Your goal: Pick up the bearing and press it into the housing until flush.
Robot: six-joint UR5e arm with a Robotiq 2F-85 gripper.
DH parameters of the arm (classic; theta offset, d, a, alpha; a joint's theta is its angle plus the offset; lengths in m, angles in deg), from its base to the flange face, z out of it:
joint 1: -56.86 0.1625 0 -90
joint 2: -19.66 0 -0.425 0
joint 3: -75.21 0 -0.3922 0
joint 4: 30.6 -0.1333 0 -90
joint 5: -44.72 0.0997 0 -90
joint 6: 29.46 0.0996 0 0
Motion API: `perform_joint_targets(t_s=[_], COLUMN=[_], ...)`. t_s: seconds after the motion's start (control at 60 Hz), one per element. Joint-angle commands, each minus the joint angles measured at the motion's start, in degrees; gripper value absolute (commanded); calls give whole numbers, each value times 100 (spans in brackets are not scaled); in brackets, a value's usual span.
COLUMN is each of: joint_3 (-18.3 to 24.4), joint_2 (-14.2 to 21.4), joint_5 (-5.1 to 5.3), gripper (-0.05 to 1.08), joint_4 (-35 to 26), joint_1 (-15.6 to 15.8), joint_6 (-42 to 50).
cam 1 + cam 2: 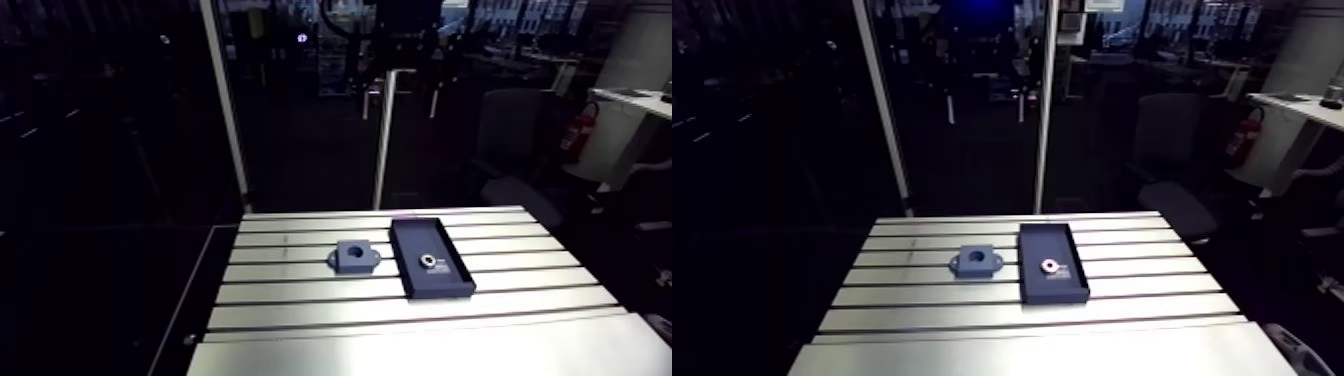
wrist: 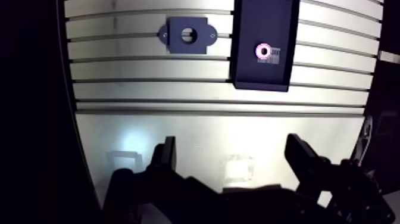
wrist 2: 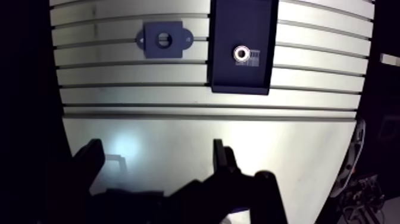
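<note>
Small silver ring-shaped metal bearing (image 2: 262,50), lying flat inside a shallow black rectangular tray (image 2: 245,71). Dark blue-grey block housing (image 2: 187,35), round central bore empty, two side ears, flat on the slotted desk (image 2: 149,77) beside the tray.

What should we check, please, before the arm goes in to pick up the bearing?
1. End effector open and empty: ok, it is wide open with nothing in it.
2. Bearing found and reachable: ok, it lies flat in the dark tray with nothing on top of it.
3. Housing ready to receive: ok, its hole faces up and looks empty.
4. Housing clear of the tray: ok, it sits beside the tray with a gap between them.
5. End effector lined up over the bearing: not ok, it hangs over bare table and the bearing lies well ahead of it.
6. Housing fastened down: cannot tell.
</note>
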Motion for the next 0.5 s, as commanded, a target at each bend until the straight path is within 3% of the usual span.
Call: perform_joint_targets(t_s=[0.017,0.217,0.5], joint_3=[-248,-596,-1332], joint_2=[-40,-101,-231], joint_5=[-12,4,-6], gripper=[1,1,1], joint_4=[599,939,1970], joint_1=[-354,-688,-948], joint_6=[-372,-909,-1232])
